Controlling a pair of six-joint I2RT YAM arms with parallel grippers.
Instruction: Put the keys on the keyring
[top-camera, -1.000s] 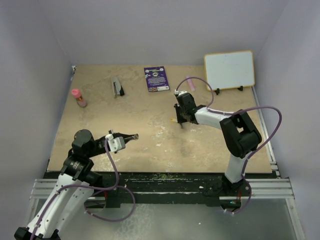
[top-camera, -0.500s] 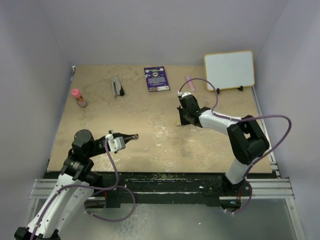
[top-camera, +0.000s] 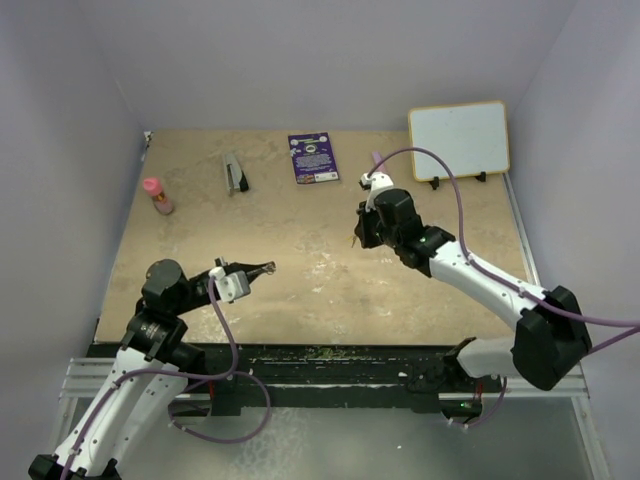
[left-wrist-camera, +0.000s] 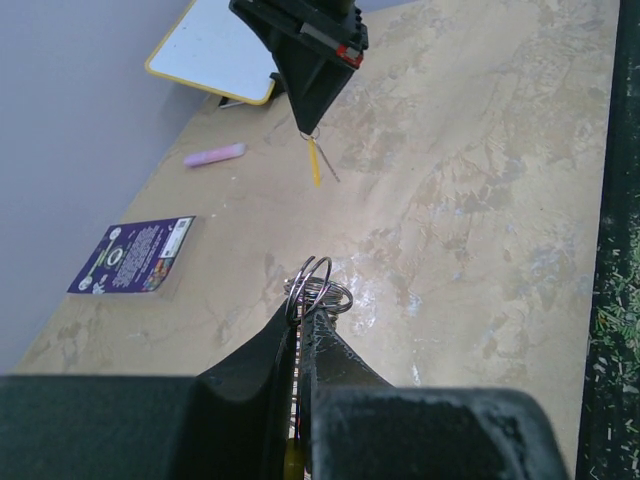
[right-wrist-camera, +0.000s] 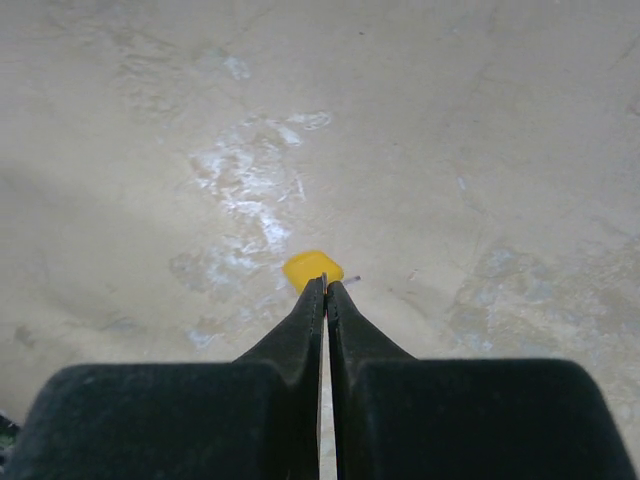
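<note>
Keyring (left-wrist-camera: 318, 287) and keys (right-wrist-camera: 312, 269) held apart.
The left end effector (left-wrist-camera: 300, 316) pinches the keyring, the right end effector (right-wrist-camera: 326, 290) the keys.

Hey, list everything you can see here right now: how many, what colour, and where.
keyring: one, silvery, near left, clamped
keys: two, one yellow and one grey, centre right, clamped
whiteboard: one, white with yellow frame, back right
card: one, purple, back centre
stick: one, pink, between card and whiteboard
bottle: one, pink, far left
tool: one, grey and black, back left
left pincer: black, shut on the keyring
right pincer: black, shut on the keys
</note>
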